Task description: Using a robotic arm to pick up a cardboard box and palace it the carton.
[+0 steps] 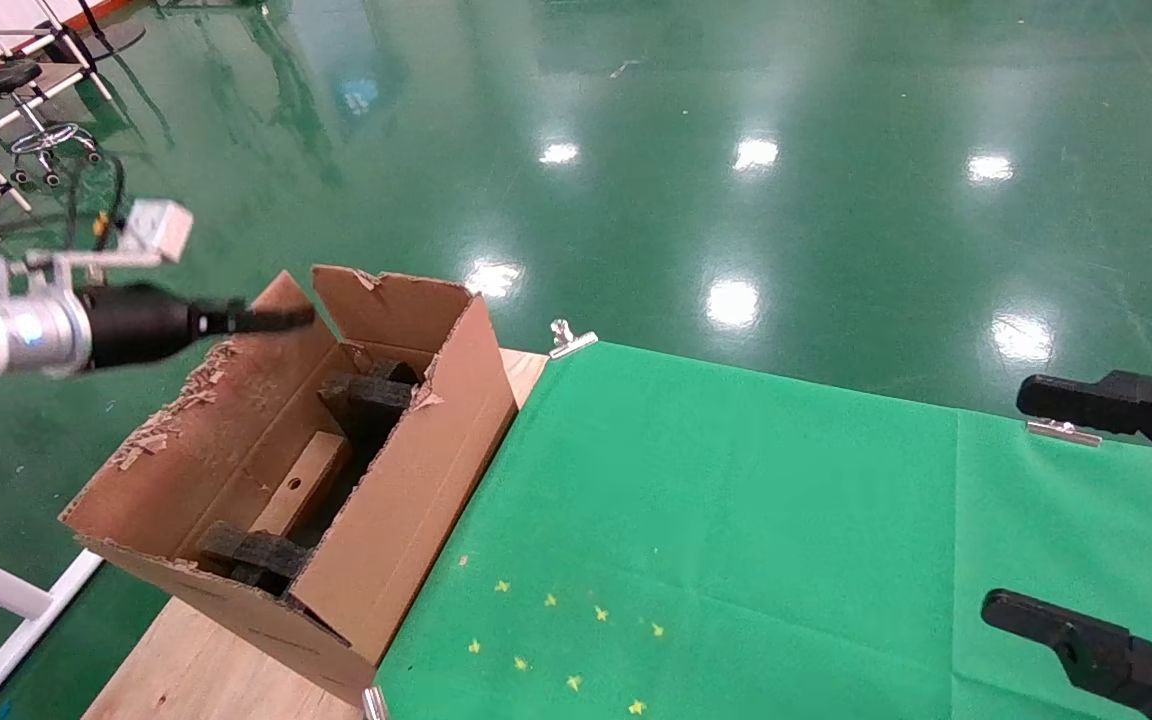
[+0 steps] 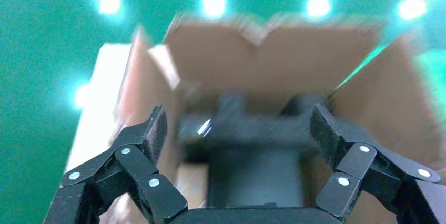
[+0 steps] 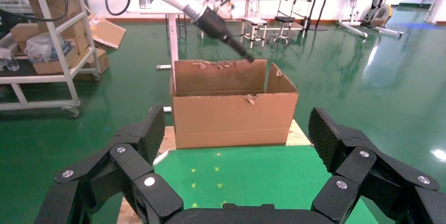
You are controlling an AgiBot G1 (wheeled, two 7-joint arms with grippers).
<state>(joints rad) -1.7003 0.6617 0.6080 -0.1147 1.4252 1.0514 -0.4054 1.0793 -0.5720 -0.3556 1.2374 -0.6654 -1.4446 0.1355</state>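
The carton (image 1: 416, 500) stands open on the table's left end, with ragged flaps and dark foam blocks (image 1: 371, 395) inside. The small cardboard box (image 1: 301, 482), with a round hole, lies inside the carton between the foam blocks. My silver left arm (image 1: 6, 335) reaches over the carton's far left flap. Its gripper (image 1: 301, 318) is open and empty above the carton. In the left wrist view the gripper (image 2: 237, 124) looks down into the blurred carton (image 2: 273, 56). My right gripper (image 1: 1021, 500) is open and empty at the right edge, far from the carton (image 3: 234, 119).
A green cloth (image 1: 736, 520) with small yellow stars (image 1: 576, 640) covers the wooden table (image 1: 196, 660), held by metal clips (image 1: 568, 340). A stool and white frames (image 1: 26, 120) stand on the green floor at the far left. A shelf cart (image 3: 47, 50) stands beyond the carton.
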